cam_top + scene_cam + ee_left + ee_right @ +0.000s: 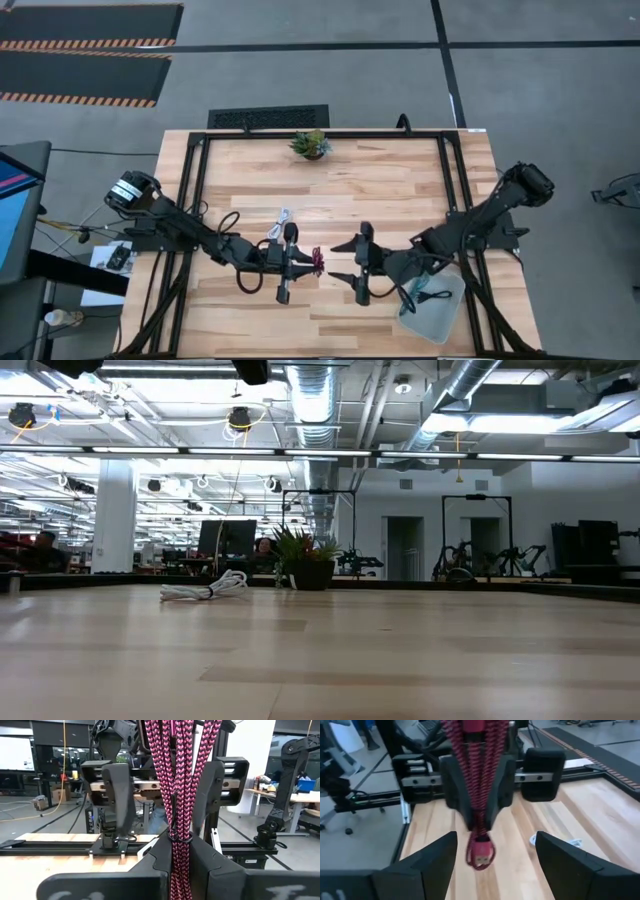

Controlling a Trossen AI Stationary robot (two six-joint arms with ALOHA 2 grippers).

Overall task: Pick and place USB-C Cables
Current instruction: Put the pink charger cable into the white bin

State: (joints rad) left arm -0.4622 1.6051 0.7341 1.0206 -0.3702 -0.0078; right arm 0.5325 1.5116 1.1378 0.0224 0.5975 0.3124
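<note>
The maroon cable is being held clamped in the left gripper, lifted off the tabletop well in front of the potted plant, toward the near edge. In the left wrist view its braided strands are being cut off above, so the upper loops are not being seen, but the part between the fingers is being seen. In the right wrist view the connector end is seen hanging below the closed fingers, blurred.

The right gripper is being held facing the cable, just beside it on the side away from the left arm, with its fingers spread wide apart and nothing between them.

The white cable is lying on the tabletop between the plant and the left gripper; its coil is showing beside the plant in the low view. A black cable is lying in the clear tray at the near right corner, partly covered by the right arm. Bare wood is being left open around the plant and between the side rails.
</note>
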